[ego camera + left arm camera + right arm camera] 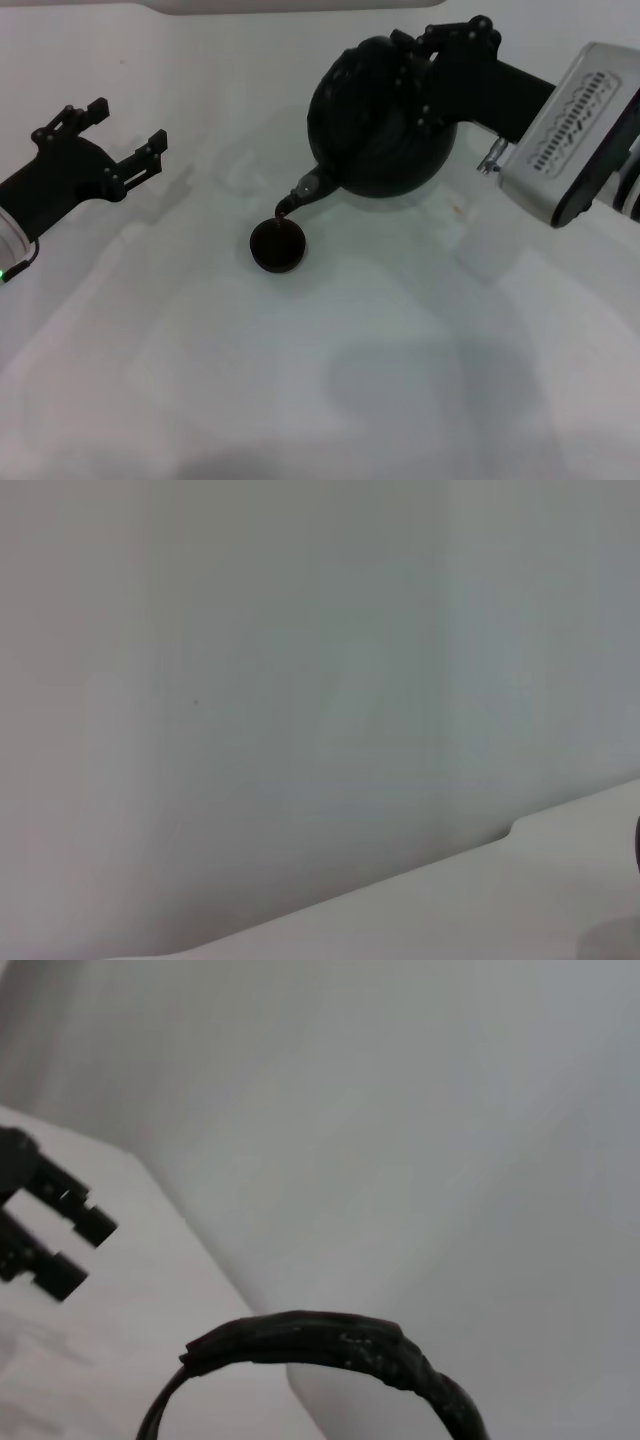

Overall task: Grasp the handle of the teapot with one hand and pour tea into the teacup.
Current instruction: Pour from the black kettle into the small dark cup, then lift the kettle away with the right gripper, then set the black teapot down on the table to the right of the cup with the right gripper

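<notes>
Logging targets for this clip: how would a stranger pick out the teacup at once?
Start at the teapot, the big round black pot held tilted by the right claw just right of the middle of the white table. Follow its silver-tipped spout down; the teacup sits just beneath, tiny, low, black and handleless, far smaller than the pot.

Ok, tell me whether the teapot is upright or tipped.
Tipped. The teapot leans with its spout down over the teacup, a dark stream running in; the right end effector holds its handle.
</notes>
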